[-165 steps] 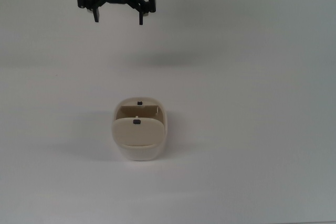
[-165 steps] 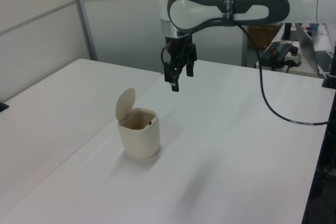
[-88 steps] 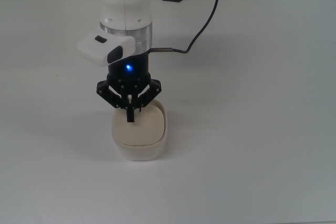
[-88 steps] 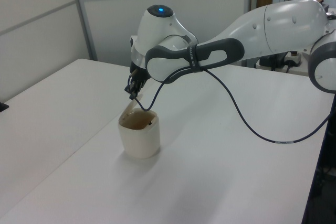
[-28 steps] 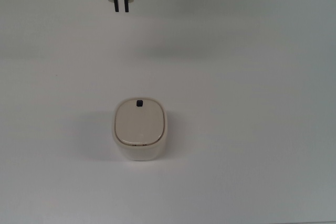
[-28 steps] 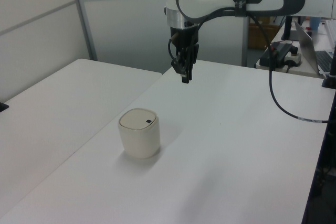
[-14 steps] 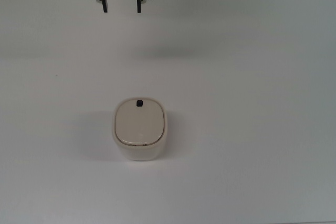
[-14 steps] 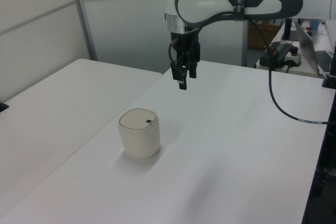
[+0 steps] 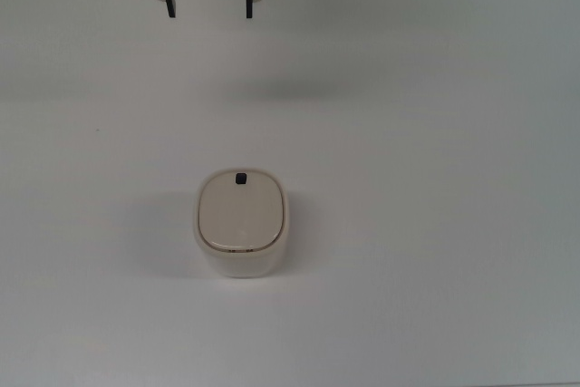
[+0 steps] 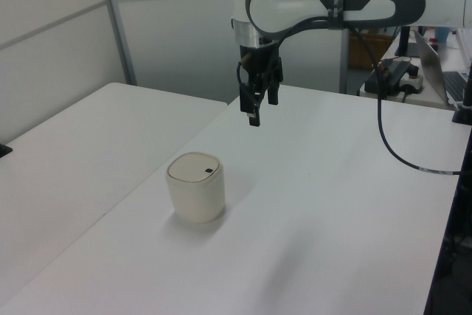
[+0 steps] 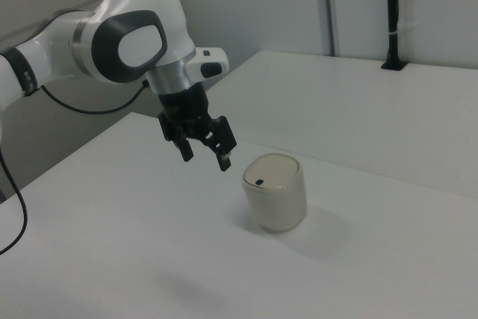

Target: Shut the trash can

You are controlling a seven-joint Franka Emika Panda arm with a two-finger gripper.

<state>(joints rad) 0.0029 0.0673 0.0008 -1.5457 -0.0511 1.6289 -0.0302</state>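
White worktop (image 9: pixel 435 178) carries only the bin (image 9: pixel 241 222), near its middle, lid flat and shut. I judge the task done; best now is to keep away from the lid. The pincer (image 9: pixel 207 6) hangs wide and empty, well apart, over the far edge.

Gripper (image 9: pixel 207 8) hangs raised, fingers spread wide apart
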